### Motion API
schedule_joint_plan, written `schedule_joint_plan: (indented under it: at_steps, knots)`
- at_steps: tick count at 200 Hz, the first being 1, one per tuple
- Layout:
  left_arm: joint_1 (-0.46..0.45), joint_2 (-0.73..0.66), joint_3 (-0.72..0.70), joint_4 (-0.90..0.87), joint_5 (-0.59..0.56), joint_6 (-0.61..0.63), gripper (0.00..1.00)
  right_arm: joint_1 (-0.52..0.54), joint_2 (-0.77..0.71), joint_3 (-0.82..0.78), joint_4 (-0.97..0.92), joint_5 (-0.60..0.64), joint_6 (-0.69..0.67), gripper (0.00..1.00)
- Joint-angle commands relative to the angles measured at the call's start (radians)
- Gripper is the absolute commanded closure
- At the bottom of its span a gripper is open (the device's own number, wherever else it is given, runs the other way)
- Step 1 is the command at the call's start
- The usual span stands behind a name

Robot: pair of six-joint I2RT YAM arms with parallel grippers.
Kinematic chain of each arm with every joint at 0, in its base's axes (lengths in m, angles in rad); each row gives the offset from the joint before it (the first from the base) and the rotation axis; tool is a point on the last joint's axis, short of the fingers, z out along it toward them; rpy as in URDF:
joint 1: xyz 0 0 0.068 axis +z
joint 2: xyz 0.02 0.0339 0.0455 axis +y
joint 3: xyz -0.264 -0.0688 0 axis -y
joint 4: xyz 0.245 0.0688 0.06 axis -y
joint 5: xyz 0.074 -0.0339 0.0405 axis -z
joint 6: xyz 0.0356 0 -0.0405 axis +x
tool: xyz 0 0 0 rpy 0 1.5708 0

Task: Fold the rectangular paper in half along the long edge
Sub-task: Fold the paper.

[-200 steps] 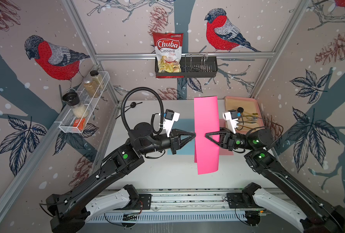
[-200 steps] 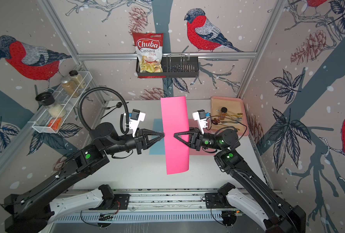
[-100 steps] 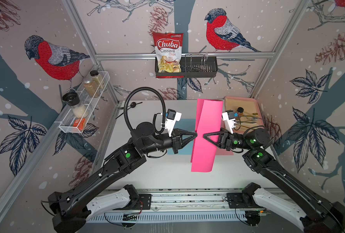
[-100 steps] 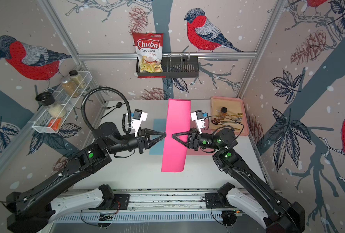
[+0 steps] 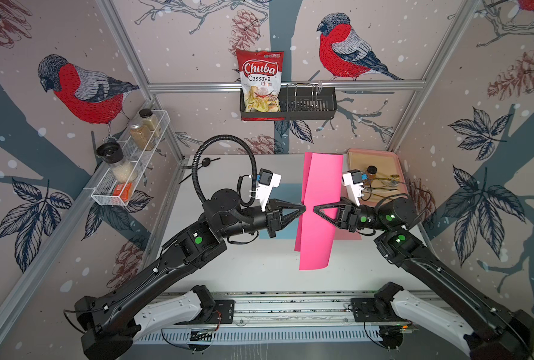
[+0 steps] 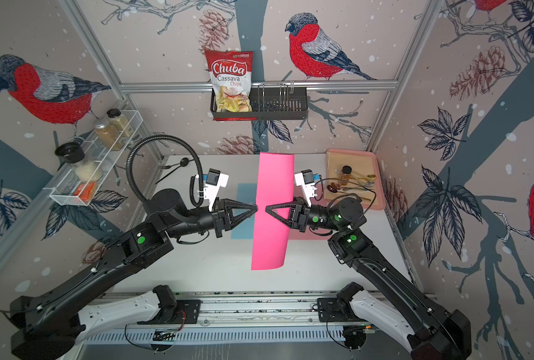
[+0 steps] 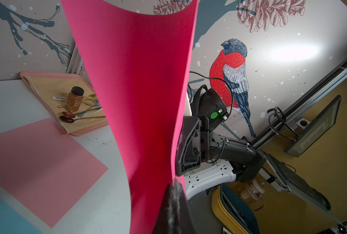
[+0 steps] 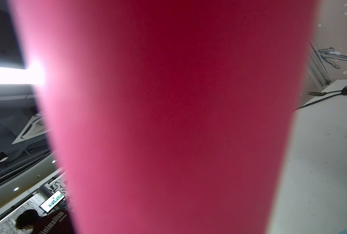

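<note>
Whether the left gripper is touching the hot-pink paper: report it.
Touching. The left wrist view shows the left gripper shut on the edge of the hot-pink paper, which hangs clear of the table.

Both my arms reach inward, tips nearly meeting: left gripper (image 5: 303,208) pinched tight, right gripper (image 5: 315,208) pointing straight at it.

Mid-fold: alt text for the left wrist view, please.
A curved bright pink paper fills the middle, its edge pinched in the shut left hand. The right hand shows just past that edge; a paler pink sheet lies on the table.
</note>
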Motion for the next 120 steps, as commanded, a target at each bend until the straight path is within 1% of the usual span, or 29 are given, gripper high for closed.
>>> schedule_joint_plan:
  at_steps: [1, 52, 67, 82, 104, 120]
  knots:
    - [-0.002, -0.003, 0.001, 0.042, 0.016, -0.003, 1.00, 0.004, 0.002, 0.010, 0.061, 0.004, 0.008, 0.71]
    - [-0.003, -0.003, -0.005, 0.043, 0.013, -0.001, 1.00, 0.004, -0.007, 0.009, 0.058, 0.001, 0.008, 0.76]
    - [-0.003, -0.005, -0.005, 0.044, 0.010, -0.003, 0.94, 0.004, -0.010, 0.008, 0.055, 0.001, 0.008, 0.76]
    - [-0.004, -0.008, -0.005, 0.042, 0.006, -0.001, 0.90, 0.004, -0.015, 0.008, 0.055, -0.002, 0.010, 0.76]
    - [-0.004, -0.011, 0.001, 0.026, -0.007, 0.011, 0.77, 0.004, -0.019, 0.007, 0.058, -0.006, 0.011, 0.76]
    - [-0.004, -0.019, 0.001, 0.010, -0.032, 0.023, 0.72, 0.005, -0.025, 0.007, 0.057, -0.011, 0.011, 0.76]
